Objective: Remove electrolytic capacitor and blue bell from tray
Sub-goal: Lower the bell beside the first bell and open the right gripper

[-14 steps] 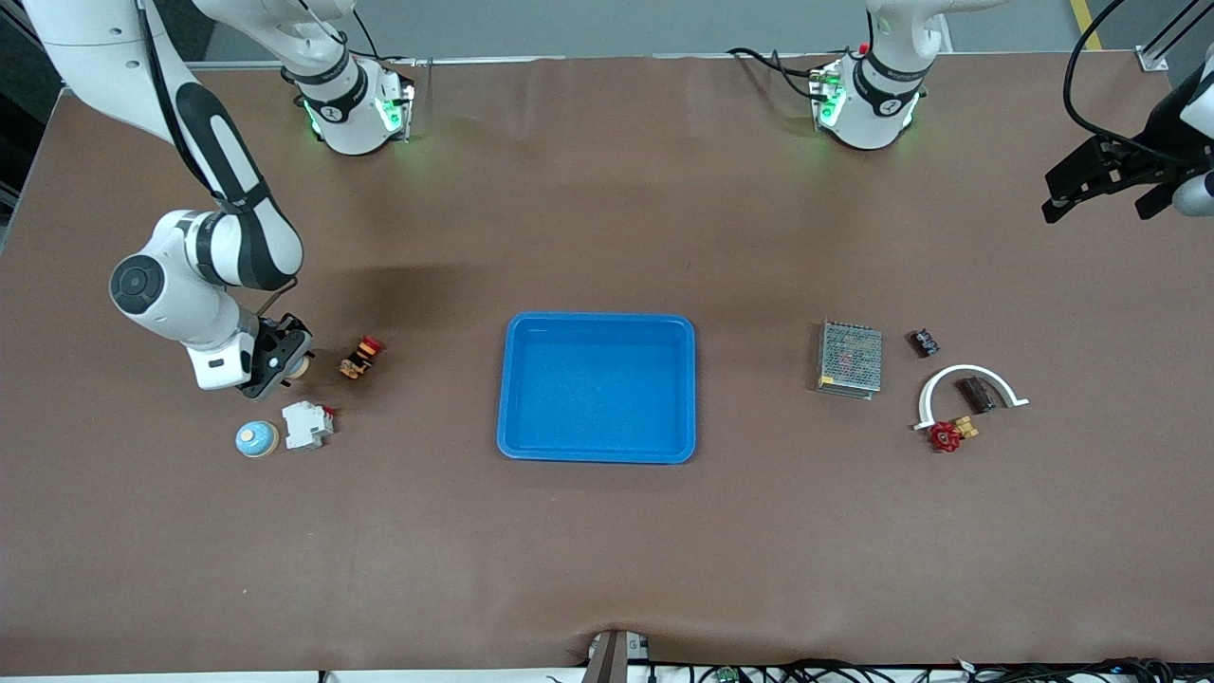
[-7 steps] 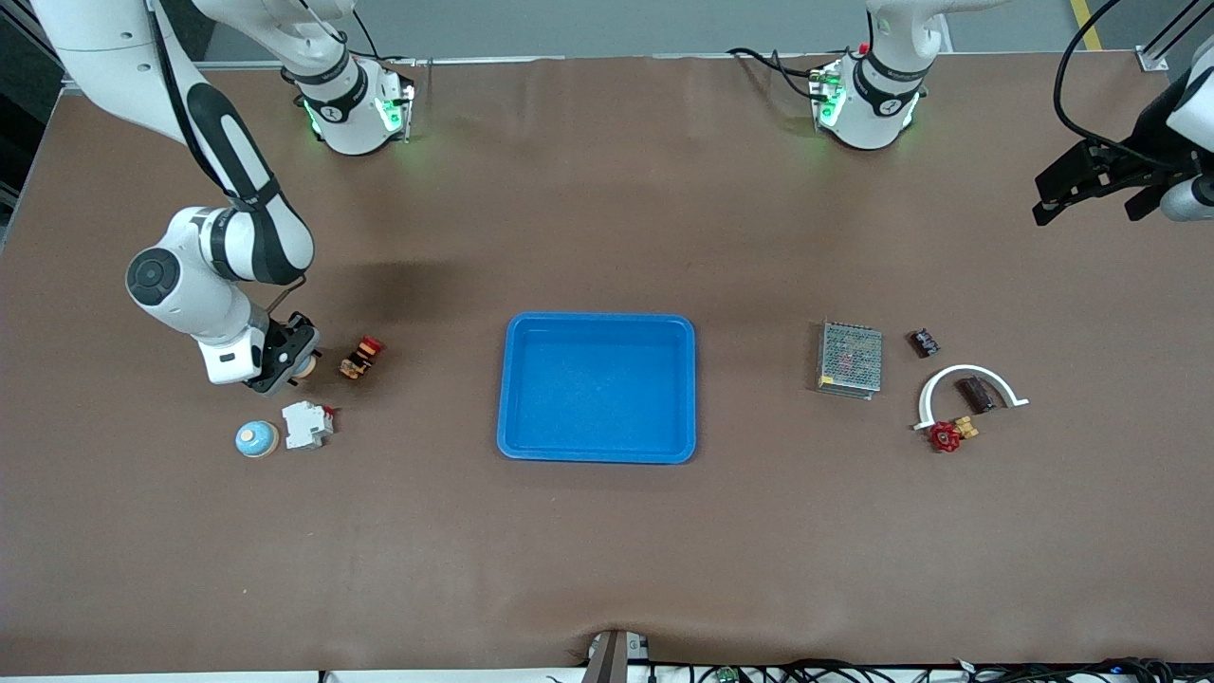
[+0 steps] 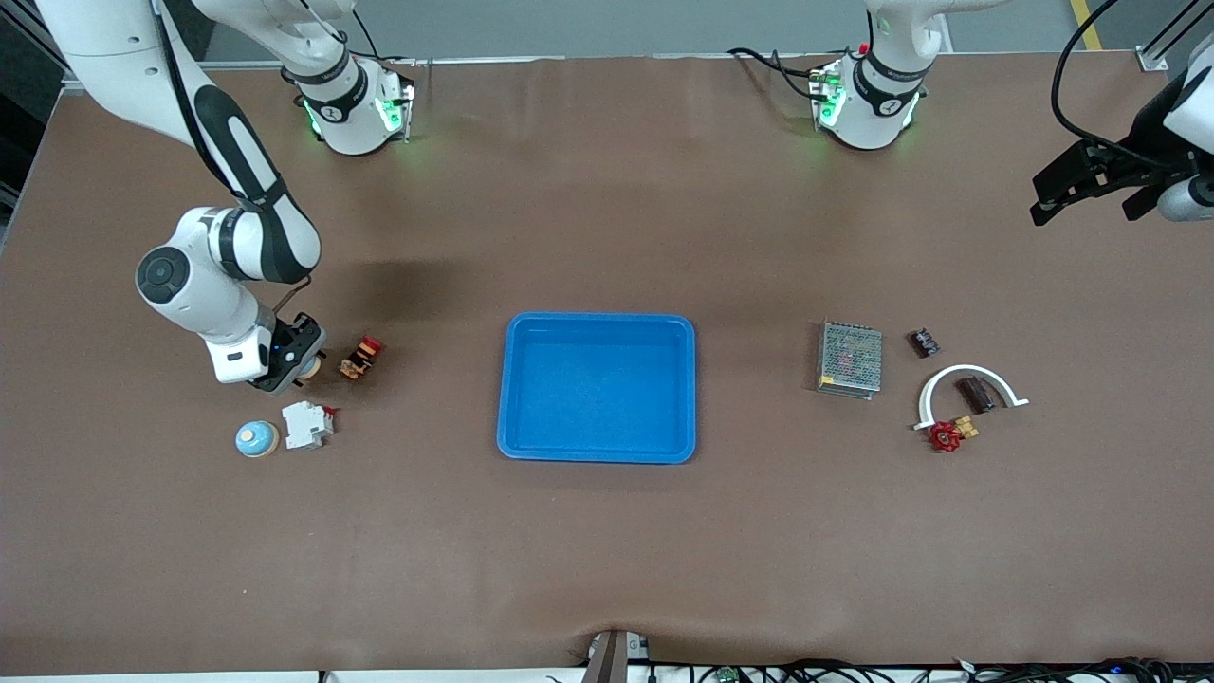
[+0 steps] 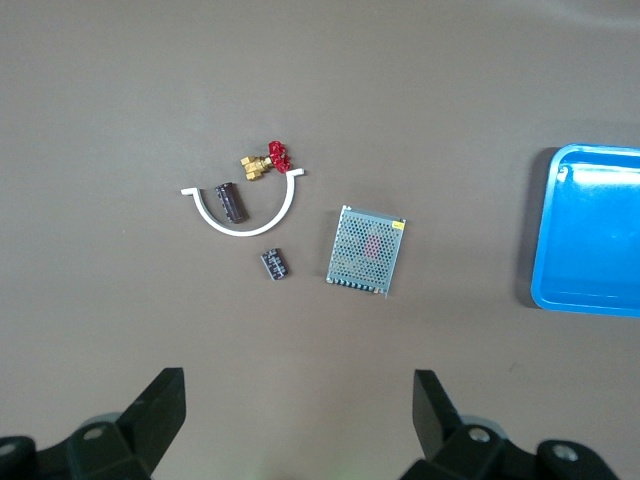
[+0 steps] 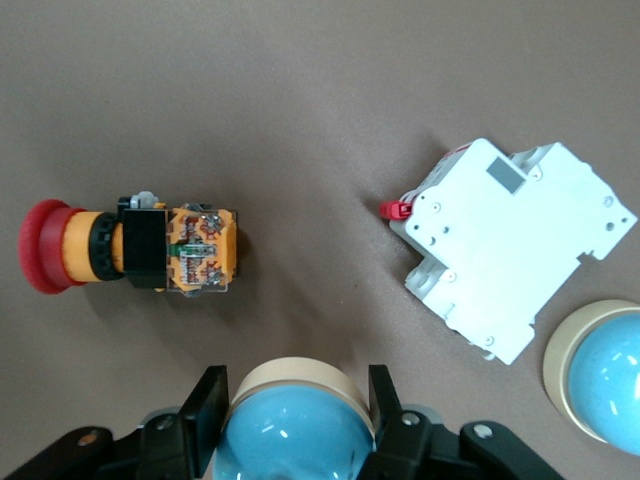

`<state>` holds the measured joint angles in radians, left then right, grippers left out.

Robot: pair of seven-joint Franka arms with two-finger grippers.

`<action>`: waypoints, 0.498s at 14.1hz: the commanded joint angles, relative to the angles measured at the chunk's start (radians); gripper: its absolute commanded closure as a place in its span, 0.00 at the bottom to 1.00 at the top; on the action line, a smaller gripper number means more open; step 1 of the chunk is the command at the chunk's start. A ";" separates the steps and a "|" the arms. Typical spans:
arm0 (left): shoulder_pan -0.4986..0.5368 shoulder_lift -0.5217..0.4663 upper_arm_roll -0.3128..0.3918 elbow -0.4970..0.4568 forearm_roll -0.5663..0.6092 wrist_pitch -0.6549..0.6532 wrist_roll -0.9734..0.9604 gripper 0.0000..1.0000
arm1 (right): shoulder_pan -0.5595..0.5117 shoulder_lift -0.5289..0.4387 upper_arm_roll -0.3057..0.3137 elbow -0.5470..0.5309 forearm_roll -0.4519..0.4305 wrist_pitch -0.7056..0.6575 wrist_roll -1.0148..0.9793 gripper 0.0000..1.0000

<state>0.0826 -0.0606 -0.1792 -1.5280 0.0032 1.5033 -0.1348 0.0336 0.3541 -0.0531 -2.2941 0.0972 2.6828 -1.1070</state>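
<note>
The right gripper (image 5: 295,420) grasps a blue bell (image 5: 292,425) low over the table (tray (image 3: 597,323) already empty); next, release it. The left gripper (image 4: 295,425) waits, fingers spread.

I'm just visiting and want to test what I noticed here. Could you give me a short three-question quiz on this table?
1. True or false: the tray has parts in it.
2. What do the right gripper's fingers hold? A) a blue bell B) the white breaker C) the red button
3. Fill in: the capacitor lies inside the white ____.

Key: 1 false; 2 A; 3 arc. The left gripper waits open, high over its end of the table.
</note>
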 commanded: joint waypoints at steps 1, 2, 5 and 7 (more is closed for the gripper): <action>0.000 -0.005 -0.003 -0.003 -0.003 0.002 -0.011 0.00 | 0.006 0.002 -0.002 -0.018 0.004 0.031 -0.004 0.57; 0.000 -0.004 -0.003 -0.003 -0.003 0.002 -0.011 0.00 | 0.006 0.005 -0.002 -0.018 0.004 0.031 -0.004 0.57; 0.000 -0.005 -0.003 -0.001 -0.003 0.002 -0.011 0.00 | 0.006 0.019 -0.002 -0.018 0.004 0.048 -0.004 0.57; 0.000 -0.005 -0.003 -0.001 -0.003 0.005 -0.011 0.00 | 0.006 0.022 -0.002 -0.018 0.004 0.049 -0.004 0.57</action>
<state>0.0826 -0.0605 -0.1792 -1.5283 0.0032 1.5033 -0.1352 0.0337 0.3811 -0.0532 -2.2966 0.0972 2.7132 -1.1070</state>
